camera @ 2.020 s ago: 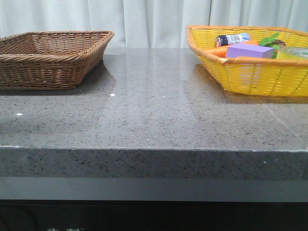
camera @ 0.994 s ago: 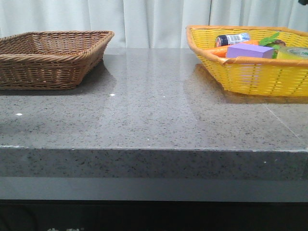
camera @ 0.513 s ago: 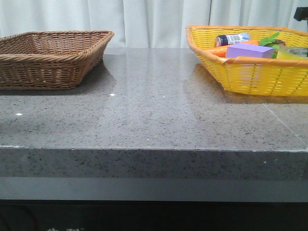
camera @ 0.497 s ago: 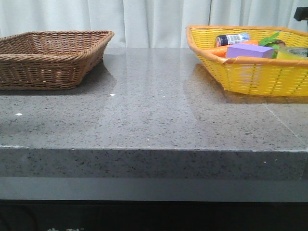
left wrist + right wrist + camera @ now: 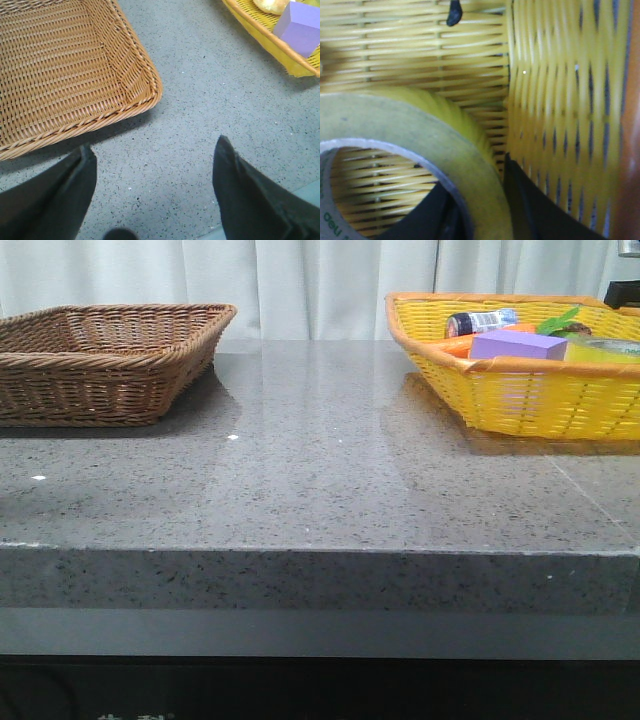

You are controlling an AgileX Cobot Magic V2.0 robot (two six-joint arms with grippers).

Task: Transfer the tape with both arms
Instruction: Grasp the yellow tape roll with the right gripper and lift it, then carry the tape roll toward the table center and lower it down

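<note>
The tape [image 5: 415,145] lies flat in the yellow basket [image 5: 520,390] at the far right of the worktop [image 5: 300,480], close to the basket wall. The right pincer [image 5: 482,210] straddles the roll's wall, one finger inside the core and one outside, now closed on it. The left pincer [image 5: 155,195] hangs spread apart over the worktop beside the brown basket [image 5: 60,75]. The roll looks stiff, light and smooth-sided, so pinching through its wall seems the surest hold.

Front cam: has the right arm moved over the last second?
Yes. The black right arm has come down at the top right, now just above the yellow wicker basket's far rim.
</note>
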